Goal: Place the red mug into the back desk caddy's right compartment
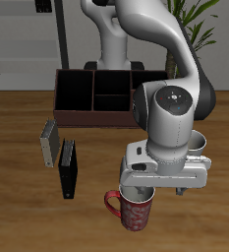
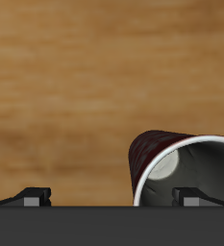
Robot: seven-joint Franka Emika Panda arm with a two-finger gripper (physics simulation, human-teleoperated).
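The end effector (image 1: 143, 189), grip state indeterminable, hangs directly above the upright red mug (image 1: 133, 208) near the table's (image 1: 18, 217) front edge.

We saw the red mug (image 1: 134, 209) standing upright on the counter (image 1: 18, 212) near its front edge — the claw (image 1: 148, 190) hung directly above its rim. The back desk caddy (image 1: 94, 94) sat far back, well apart from the mug. Between them, off to one side, two books (image 1: 60, 156) stood together.
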